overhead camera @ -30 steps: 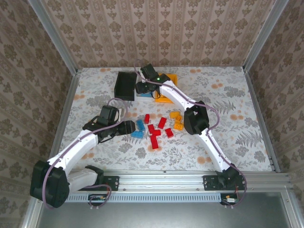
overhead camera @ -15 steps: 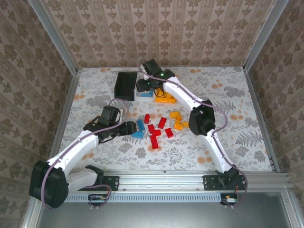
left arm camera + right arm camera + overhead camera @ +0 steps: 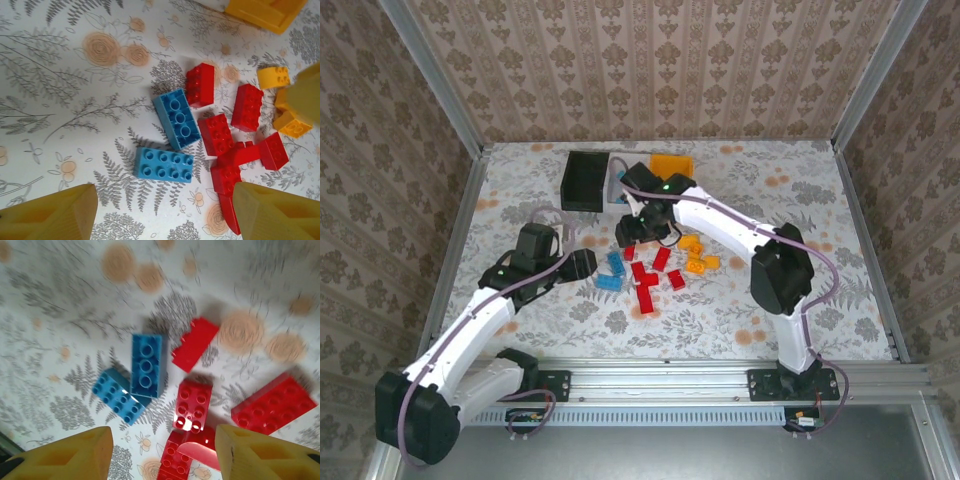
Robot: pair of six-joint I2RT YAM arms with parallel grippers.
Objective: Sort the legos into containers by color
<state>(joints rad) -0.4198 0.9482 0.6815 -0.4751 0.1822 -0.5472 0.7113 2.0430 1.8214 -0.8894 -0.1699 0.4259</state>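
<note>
Operator: Right arm has swung back from the bins to the pile since a second ago; my left arm shifted slightly leftward.

Desk: Tools?

Operator: I see the right gripper [image 3: 632, 232] above the far edge of the legos [image 3: 645, 275], fingers spread wide, holding nothing. My left gripper [image 3: 582, 265] sits just left of the two blue bricks [image 3: 176, 119] — also gaping, empty.

Desk: And the bricks?

Operator: Loose on the table [image 3: 800, 200] — blue at left, red bricks [image 3: 216, 134] in the middle, orange-yellow bricks [image 3: 273, 77] at right. The black bin [image 3: 582, 180], white bin [image 3: 616, 175] and orange bin [image 3: 672, 164] stand in a row behind the pile.
</note>
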